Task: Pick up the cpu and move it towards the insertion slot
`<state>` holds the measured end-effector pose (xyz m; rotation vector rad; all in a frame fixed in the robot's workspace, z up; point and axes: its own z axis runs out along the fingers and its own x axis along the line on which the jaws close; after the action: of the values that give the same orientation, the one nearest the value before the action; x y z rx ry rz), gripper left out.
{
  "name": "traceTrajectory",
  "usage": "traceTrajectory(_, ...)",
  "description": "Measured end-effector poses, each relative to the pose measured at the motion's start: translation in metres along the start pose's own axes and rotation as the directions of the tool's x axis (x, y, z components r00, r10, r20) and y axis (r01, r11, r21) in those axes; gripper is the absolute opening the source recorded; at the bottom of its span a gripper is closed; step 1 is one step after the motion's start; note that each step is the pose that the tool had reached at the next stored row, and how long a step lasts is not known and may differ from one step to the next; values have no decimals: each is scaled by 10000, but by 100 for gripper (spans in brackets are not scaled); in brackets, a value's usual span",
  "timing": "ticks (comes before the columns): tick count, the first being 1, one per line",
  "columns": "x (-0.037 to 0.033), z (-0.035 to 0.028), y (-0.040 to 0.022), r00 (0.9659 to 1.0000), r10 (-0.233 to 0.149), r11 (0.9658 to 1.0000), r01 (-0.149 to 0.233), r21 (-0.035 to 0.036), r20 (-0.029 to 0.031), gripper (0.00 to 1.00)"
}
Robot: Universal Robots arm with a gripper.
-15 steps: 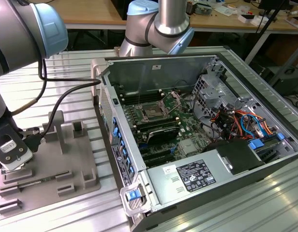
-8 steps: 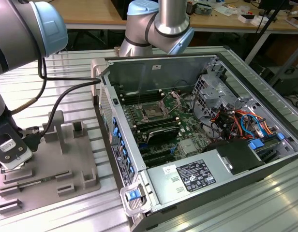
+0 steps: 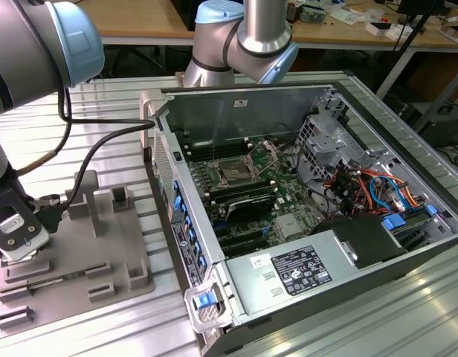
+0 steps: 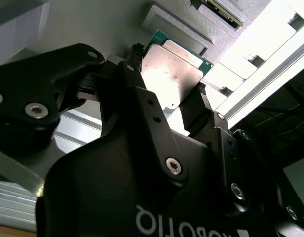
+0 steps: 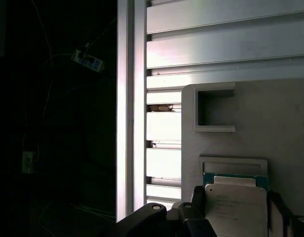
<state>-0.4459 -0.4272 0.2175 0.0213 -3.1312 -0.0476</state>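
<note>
The cpu [image 4: 174,79] is a flat silvery square with a thin green rim, also seen in the first wrist view [image 5: 236,212]. It lies low over a recess of the grey plastic tray [image 3: 102,245]. My gripper [image 4: 167,74] straddles it, with a black finger [image 4: 199,98] against each opposite edge, so it looks shut on the cpu. In the exterior view the gripper [image 3: 21,249] hangs over the tray's left end and hides the chip. The insertion slot [image 3: 235,172] sits inside the open computer case, far to the exterior view's right of the gripper.
The open computer case [image 3: 236,100] lies on a ribbed aluminium table [image 5: 216,49], its tall side wall between tray and socket. Inside are a power supply [image 3: 303,269], bundled cables [image 3: 363,186] and black memory slots [image 3: 207,182]. Raised blocks [image 3: 121,197] stand on the tray. The arm's cable [image 3: 102,134] loops overhead.
</note>
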Motion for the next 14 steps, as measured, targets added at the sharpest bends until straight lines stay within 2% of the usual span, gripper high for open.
traceTrajectory(5,0,-23,1,10000,0,10000,0,0,1,55)
traceTrajectory(6,0,-48,1,10000,0,10000,0,-1,1,55)
traceTrajectory(8,1,-151,5,10000,0,10000,0,-1,1,55)
traceTrajectory(14,1,-194,6,10000,-1,10000,1,-1,3,55)
